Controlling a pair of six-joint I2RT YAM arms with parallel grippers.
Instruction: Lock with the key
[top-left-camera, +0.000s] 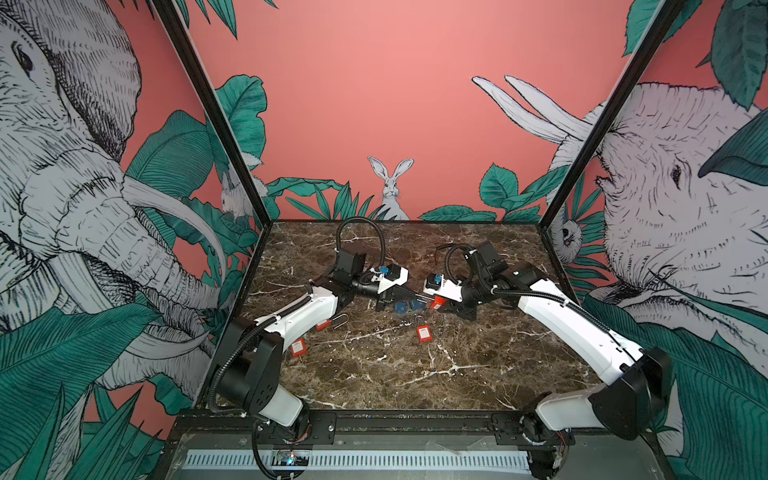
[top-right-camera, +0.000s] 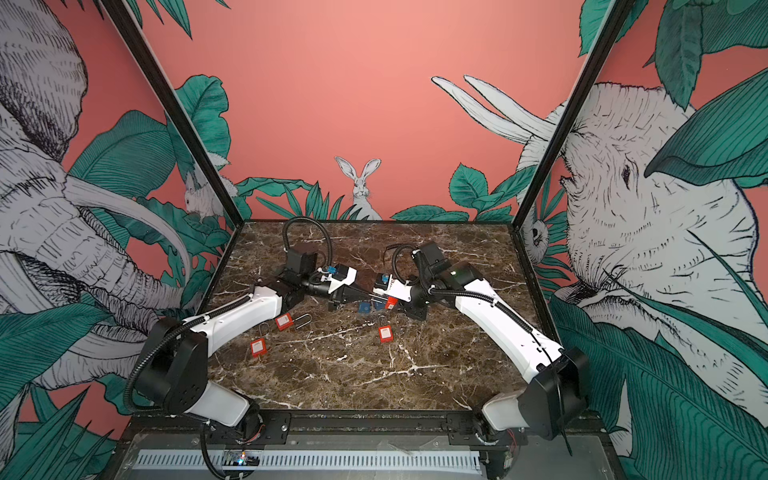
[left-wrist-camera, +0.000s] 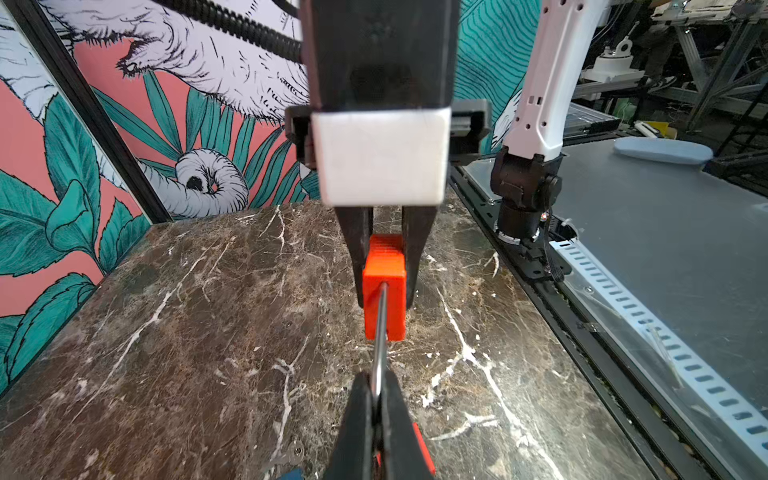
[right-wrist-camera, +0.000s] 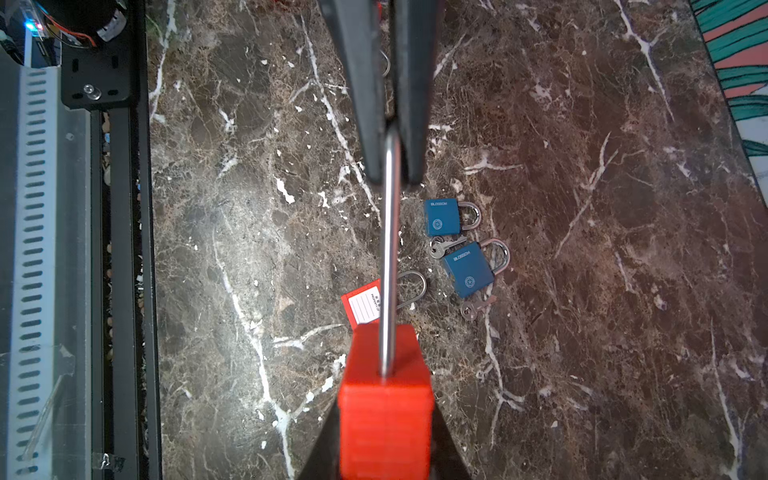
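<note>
Left wrist view showed the dark marble table (left-wrist-camera: 166, 332) spread under everything, and in both top views the left arm (top-left-camera: 299, 311) and the right arm (top-left-camera: 557, 316) reached in to meet over its middle. The left gripper (left-wrist-camera: 376, 386) was closed tight, its fingers pinching the bend of a long steel shackle (left-wrist-camera: 380, 332). Facing it, the right gripper (left-wrist-camera: 385, 293) had its jaws set against the two sides of the red padlock (left-wrist-camera: 384, 307) that the shackle belonged to. The lock was held level between the two grippers, clear of the table. The shackle was seen edge-on, so whether it was latched could not be told. The keyhole end was hidden inside the right gripper.

In the right wrist view a spare red padlock (right-wrist-camera: 361, 307) with a white label lay flat on the marble, partly hidden behind the held shackle. In a top view two further red padlocks (top-right-camera: 284, 321) lay close to the left arm. Near the spare one lay two blue padlocks (right-wrist-camera: 440, 218) marked BLOSSOM, side by side.

Two small silver keys (right-wrist-camera: 442, 247) lay loose on the table, neither in a gripper. One was between the blue padlocks. The other was just beside the body of the blue padlock nearer the spare red one.
</note>
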